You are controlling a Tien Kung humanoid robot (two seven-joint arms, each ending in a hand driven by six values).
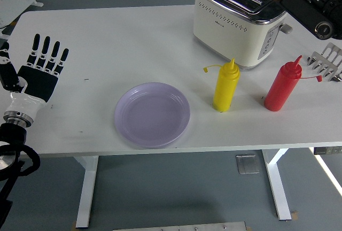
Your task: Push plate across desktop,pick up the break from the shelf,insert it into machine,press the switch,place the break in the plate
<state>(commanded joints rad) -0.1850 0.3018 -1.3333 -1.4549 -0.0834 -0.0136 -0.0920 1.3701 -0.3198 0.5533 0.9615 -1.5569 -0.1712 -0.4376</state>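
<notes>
From my seat I see the nearest thing, the left hand [37, 73], held above the table's [107, 33] nine o'clock edge, fingers stretched out straight and slightly spread, holding nothing; its forearm runs off the lower left corner.

Just past the near edge, a little left of centre, lies one plate [152, 114], pale lilac, round and shallow, with nothing on it.

At about three o'clock from the plate stand two squeeze bottles, well apart from each other: one yellow bottle [225, 85] and one red bottle [282, 86], both upright, each with a small cap dangling off its nozzle.

At the right edge, beyond the red bottle, I see part of a metal rack [328, 62]; the frame cuts it off, so I cannot tell what it holds.

Farther back, at about one o'clock from the plate, sits one cream toaster [236, 20] with a chrome top and two dark slots. I cannot make out any bread in the slots. A lever [286, 28] sticks out of its right end.

Farthest, the right arm [307, 1] comes in at the top right corner, black and jointed, just beside the toaster's far right end. Its hand is hidden or out of frame, so I cannot tell how its fingers are set.
</notes>
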